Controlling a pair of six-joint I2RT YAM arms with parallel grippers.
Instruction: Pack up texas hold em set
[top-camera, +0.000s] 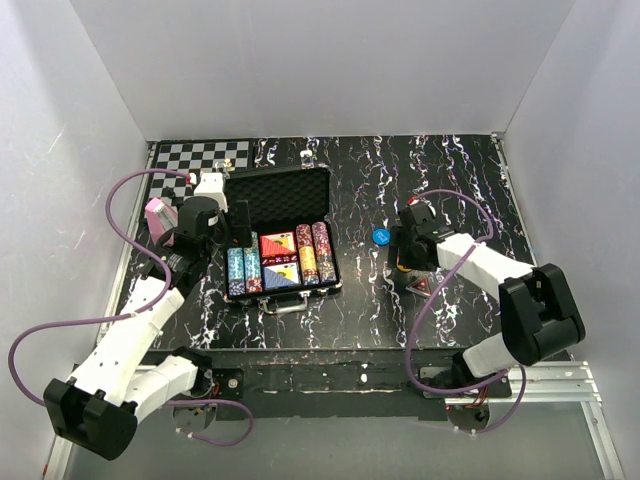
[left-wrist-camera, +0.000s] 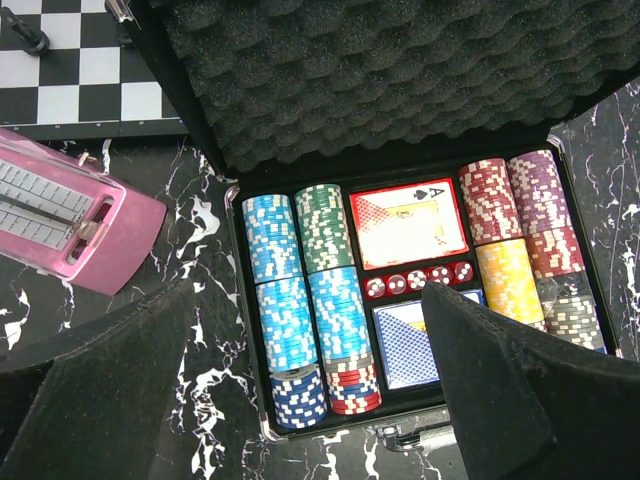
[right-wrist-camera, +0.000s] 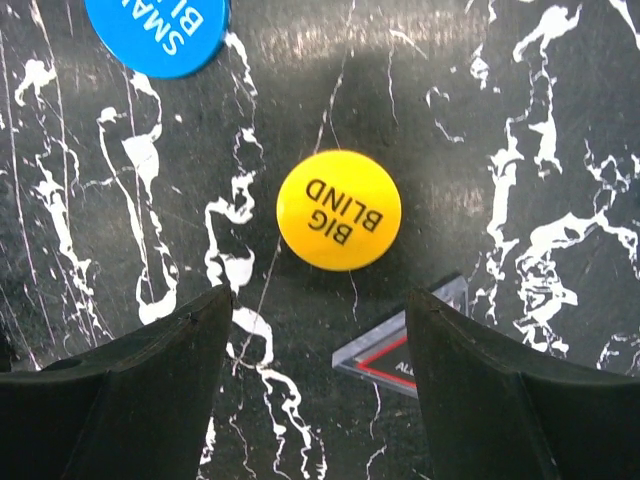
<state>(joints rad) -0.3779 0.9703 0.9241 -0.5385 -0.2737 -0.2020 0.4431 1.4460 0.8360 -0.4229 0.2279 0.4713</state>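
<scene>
Risk is sitting with the yellow big blind button (right-wrist-camera: 339, 210) lying flat on the tabletop (right-wrist-camera: 500, 120), well apart from the open briefcase (top-camera: 280, 198), the right end effector (right-wrist-camera: 318, 305) hovering above it open and empty, so a pinch could be slipping off that thin edge

Left pincer (left-wrist-camera: 310, 300) and right pincer (right-wrist-camera: 320, 300) both agape.
</scene>
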